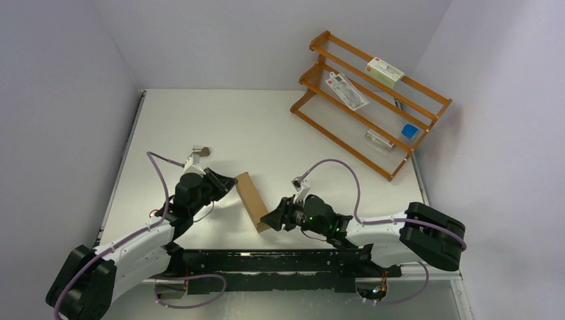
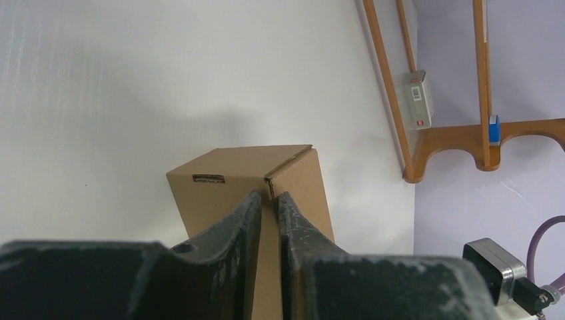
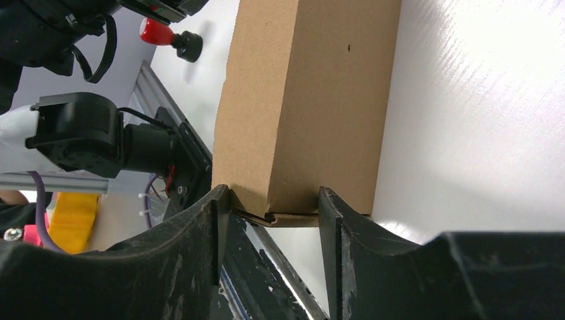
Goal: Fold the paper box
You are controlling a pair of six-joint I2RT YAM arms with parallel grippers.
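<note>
Scuffed left jaws pinch the brown paper box (image 2: 200,197); right jaws straddle it, hold unclear.

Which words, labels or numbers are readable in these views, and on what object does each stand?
Nothing can be read.
White package on the rack: red mark and print, too small.
Flat packet: print too small.
Paper box: no print visible.

I note both arms bent inward, wrists low. Left gripper (image 2: 269,197) pinches paper box (image 2: 226,164); right gripper (image 3: 273,195) half apart, grip unclear.
</note>
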